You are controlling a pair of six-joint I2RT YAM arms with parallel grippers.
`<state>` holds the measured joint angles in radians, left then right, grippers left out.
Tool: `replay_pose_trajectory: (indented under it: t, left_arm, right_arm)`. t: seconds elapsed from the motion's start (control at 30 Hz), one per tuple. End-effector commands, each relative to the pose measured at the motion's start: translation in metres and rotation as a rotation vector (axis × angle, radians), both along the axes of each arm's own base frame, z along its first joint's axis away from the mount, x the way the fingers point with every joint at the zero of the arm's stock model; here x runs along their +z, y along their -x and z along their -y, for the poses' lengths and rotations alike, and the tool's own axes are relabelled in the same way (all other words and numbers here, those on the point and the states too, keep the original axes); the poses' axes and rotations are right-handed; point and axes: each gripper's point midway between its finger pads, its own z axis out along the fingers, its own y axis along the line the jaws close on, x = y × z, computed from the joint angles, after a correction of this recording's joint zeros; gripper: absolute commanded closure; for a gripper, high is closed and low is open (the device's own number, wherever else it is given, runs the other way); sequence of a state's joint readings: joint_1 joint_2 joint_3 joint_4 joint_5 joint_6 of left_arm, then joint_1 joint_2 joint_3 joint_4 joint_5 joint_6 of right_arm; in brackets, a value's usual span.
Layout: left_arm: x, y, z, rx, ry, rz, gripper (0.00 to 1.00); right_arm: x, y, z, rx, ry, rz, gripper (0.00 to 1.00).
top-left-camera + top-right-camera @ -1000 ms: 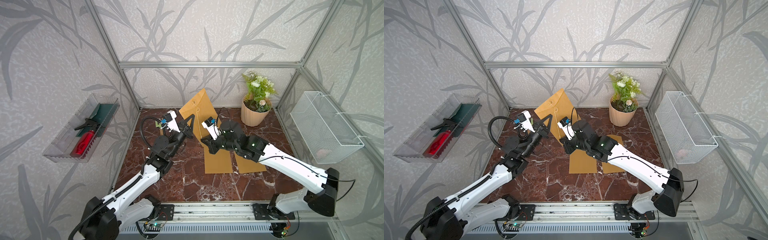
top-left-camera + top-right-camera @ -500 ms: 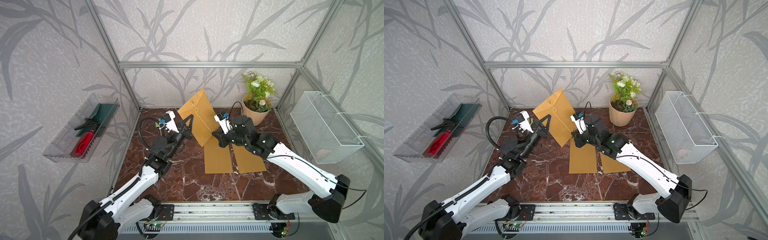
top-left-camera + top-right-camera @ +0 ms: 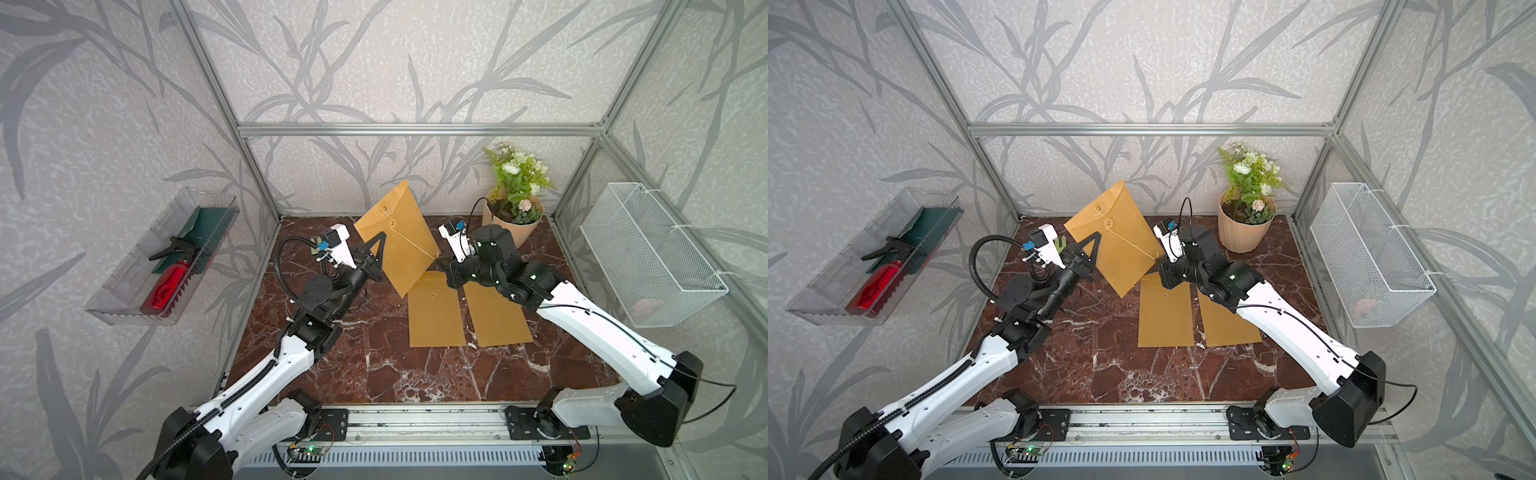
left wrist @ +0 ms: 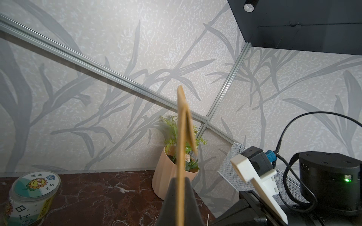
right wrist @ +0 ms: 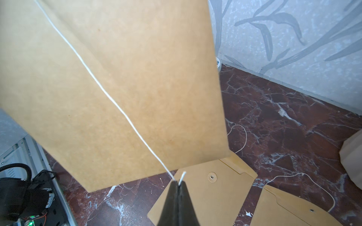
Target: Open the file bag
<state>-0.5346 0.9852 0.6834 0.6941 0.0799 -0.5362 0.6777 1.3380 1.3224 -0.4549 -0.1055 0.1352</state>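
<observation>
Both jaws stay clamped: left gripper [image 4: 181, 187] on the raised file bag [image 3: 399, 245], right gripper [image 5: 178, 185] has drawn its string [image 5: 109, 97] taut from the button [image 3: 392, 223], likely unwinding it

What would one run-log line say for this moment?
left gripper: shut on file bag, held up | right gripper: shut on string, taut
</observation>
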Motion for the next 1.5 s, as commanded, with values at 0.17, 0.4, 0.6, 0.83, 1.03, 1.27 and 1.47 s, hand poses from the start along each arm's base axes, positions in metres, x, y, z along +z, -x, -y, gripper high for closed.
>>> replay_pose_trajectory:
  t: [0.17, 0.4, 0.6, 0.83, 1.03, 1.27, 1.47]
  left_arm:
    - [0.009, 0.008, -0.004, -0.004, 0.007, 0.035, 1.00]
    - [0.008, 0.010, -0.005, -0.003, -0.005, 0.032, 1.00]
    - [0.008, 0.011, -0.004, -0.008, -0.014, 0.033, 1.00]
    - [0.000, 0.012, 0.002, -0.037, -0.037, 0.014, 1.00]
    - [-0.015, 0.015, 0.015, -0.112, -0.080, -0.014, 1.00]
    - [-0.038, 0.023, 0.028, -0.198, -0.146, -0.057, 1.00]
    - [-0.048, 0.028, 0.035, -0.243, -0.194, -0.073, 1.00]
  right_arm:
    - [0.016, -0.003, 0.024, -0.049, 0.011, 0.039, 1.00]
    - [0.019, -0.008, 0.039, -0.088, 0.028, 0.052, 1.00]
    - [0.021, -0.012, 0.054, -0.128, 0.032, 0.058, 1.00]
    - [0.031, -0.015, 0.063, -0.146, 0.026, 0.077, 1.00]
    - [0.044, -0.017, 0.067, -0.152, 0.025, 0.102, 1.00]
    - [0.057, -0.019, 0.071, -0.160, 0.028, 0.126, 1.00]
    - [0.066, -0.018, 0.074, -0.168, 0.034, 0.144, 1.00]
